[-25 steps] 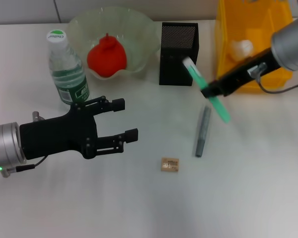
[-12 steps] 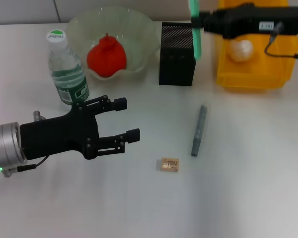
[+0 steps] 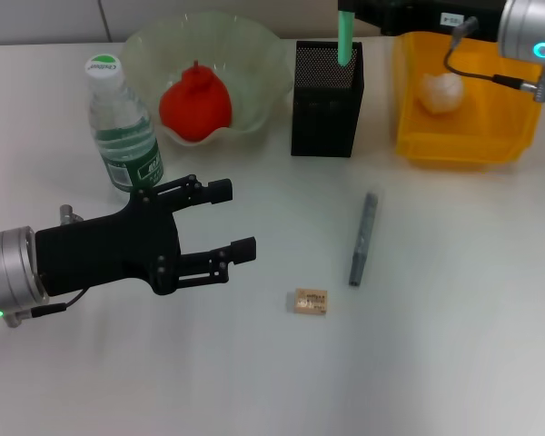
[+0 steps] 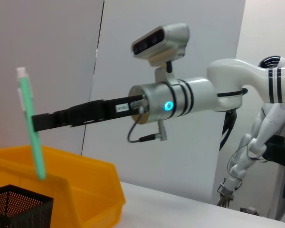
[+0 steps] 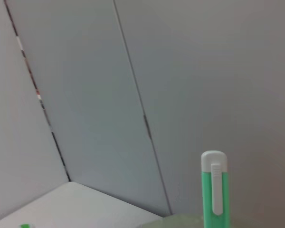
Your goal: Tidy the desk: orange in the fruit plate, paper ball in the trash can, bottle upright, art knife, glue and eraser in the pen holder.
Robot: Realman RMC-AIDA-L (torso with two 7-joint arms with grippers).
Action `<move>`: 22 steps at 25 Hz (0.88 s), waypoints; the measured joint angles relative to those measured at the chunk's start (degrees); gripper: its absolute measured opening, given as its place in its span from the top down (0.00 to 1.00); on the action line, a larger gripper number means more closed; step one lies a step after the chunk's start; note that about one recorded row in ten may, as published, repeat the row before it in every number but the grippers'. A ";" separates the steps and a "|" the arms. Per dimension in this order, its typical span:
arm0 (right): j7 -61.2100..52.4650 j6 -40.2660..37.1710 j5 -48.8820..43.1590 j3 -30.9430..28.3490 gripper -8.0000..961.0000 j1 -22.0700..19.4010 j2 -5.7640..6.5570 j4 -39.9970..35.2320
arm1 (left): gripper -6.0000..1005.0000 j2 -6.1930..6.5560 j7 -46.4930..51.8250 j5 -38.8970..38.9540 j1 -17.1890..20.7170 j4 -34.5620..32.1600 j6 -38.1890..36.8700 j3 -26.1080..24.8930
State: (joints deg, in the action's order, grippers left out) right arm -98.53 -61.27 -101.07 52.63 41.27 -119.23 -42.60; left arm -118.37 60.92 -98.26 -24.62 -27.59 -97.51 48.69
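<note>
**Mia:** Up at the back of the white counter (image 3: pixel 472 318), what is the right gripper (image 3: pixel 352 16) doing?

**Ben:** It is holding the green art knife with a white end (image 3: pixel 346 36) straight up. The tip is still above the black square mesh pen holder (image 3: pixel 326 100). Its fingers are closed on the knife, so I think it is not dropped in yet.

**Mia:** What is done already?

**Ben:** The wrinkly red-orange orange (image 3: pixel 195 102) sits in the pale-green glass fruit plate with the wavy rim (image 3: pixel 154 45). The small white crumpled paper ball (image 3: pixel 440 91) lies in the bright yellow plastic trash can (image 3: pixel 418 145). The small clear water bottle with the green label (image 3: pixel 120 127) stands upright, just beside the plate.

**Mia:** What is left?

**Ben:** The grey stick (image 3: pixel 362 238), which I guess is the glue, lies flat on the counter in front of the pen holder. The tiny tan eraser block (image 3: pixel 311 301) lies near it. Both need to go in the holder.

**Mia:** And the left gripper (image 3: pixel 239 220)?

**Ben:** It hangs over the counter in front of the bottle, with its fingers wide open and nothing in them.
</note>
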 joint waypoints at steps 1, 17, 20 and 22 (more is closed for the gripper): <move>0.00 0.00 0.00 0.00 0.82 0.00 0.00 0.00 | 0.19 0.00 0.00 0.00 0.00 0.00 0.00 0.00; 4.08 10.36 -0.41 0.32 0.81 5.41 0.06 10.25 | 0.19 -0.02 -0.54 0.00 0.10 0.08 -0.39 0.00; 4.13 10.09 -0.38 0.35 0.81 5.05 0.06 10.19 | 0.19 -0.02 -0.55 0.00 0.15 0.09 -0.60 0.00; 4.11 9.99 -0.23 0.36 0.81 4.85 0.06 10.06 | 0.19 -0.01 -0.55 0.00 0.19 0.09 -0.60 -0.04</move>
State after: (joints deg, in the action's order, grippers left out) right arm -94.42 -51.28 -101.30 52.99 46.12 -119.17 -32.54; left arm -118.37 60.37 -98.26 -24.42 -27.51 -98.11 48.65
